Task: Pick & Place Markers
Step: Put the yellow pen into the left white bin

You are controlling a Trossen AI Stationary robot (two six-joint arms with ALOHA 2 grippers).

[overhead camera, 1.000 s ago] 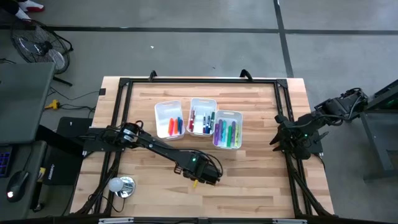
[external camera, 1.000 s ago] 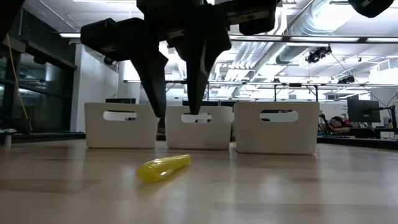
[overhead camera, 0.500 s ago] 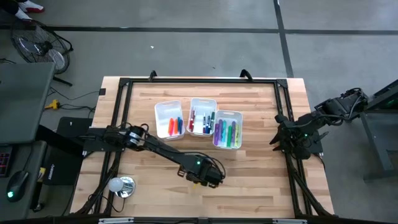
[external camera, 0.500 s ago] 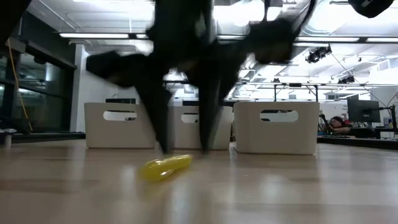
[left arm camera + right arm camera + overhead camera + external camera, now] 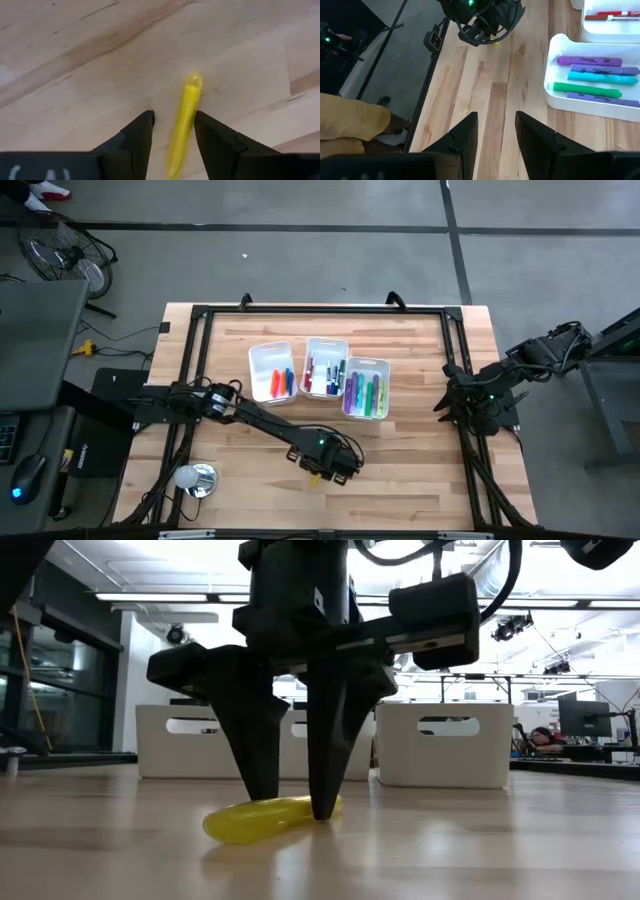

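Lowered at the lower centre of the high view, the left gripper [image 5: 296,808] is seen with its dark fingers parted and planted on the pale wooden table [image 5: 420,460], straddling a short yellow plastic marker [image 5: 262,820] that lies flat between them. It is not yet clamped. Three white rectangular plastic bins [image 5: 318,375] stand at the centre of the high view with coloured markers inside. The right gripper [image 5: 491,131] is parked at the table's right edge, fingers apart and empty. A risk is judged: the round marker lies slightly askew to the fingers in the left wrist view, so closing could roll or squirt it sideways, or pinch it near one end.
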